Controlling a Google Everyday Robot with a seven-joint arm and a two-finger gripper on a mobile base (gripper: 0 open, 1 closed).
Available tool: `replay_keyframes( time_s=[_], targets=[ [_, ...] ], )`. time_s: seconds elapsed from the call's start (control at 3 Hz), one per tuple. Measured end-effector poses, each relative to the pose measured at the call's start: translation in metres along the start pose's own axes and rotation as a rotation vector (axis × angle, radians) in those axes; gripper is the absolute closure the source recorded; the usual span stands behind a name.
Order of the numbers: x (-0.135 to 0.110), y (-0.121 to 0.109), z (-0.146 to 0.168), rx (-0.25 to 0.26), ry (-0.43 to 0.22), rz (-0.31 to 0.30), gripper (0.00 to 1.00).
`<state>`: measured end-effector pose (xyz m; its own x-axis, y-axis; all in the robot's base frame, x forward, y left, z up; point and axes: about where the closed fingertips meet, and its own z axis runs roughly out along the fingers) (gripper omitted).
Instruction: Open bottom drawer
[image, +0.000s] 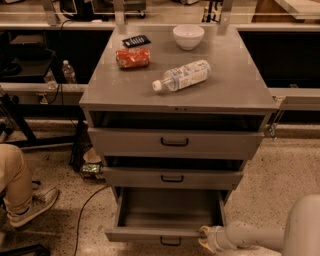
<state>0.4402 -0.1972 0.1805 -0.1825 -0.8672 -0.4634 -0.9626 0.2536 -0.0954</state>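
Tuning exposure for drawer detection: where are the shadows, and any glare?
Camera view: warm, dim light; mild sheen on the cabinet top by the water bottle; black shadow above the upper drawers; bottom drawer interior shaded but legible; end effector at its front right corner, pale.
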Motion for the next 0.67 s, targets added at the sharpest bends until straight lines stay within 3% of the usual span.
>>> replay_keyframes(
  time_s=[0.33, 0.67],
  targets=[
    [-0.002, -0.0003, -0.0037, 0.0, 0.0, 0.0, 1.0],
    [-0.002, -0.0002, -0.0037, 0.0, 0.0, 0.0, 0.84]
  ],
)
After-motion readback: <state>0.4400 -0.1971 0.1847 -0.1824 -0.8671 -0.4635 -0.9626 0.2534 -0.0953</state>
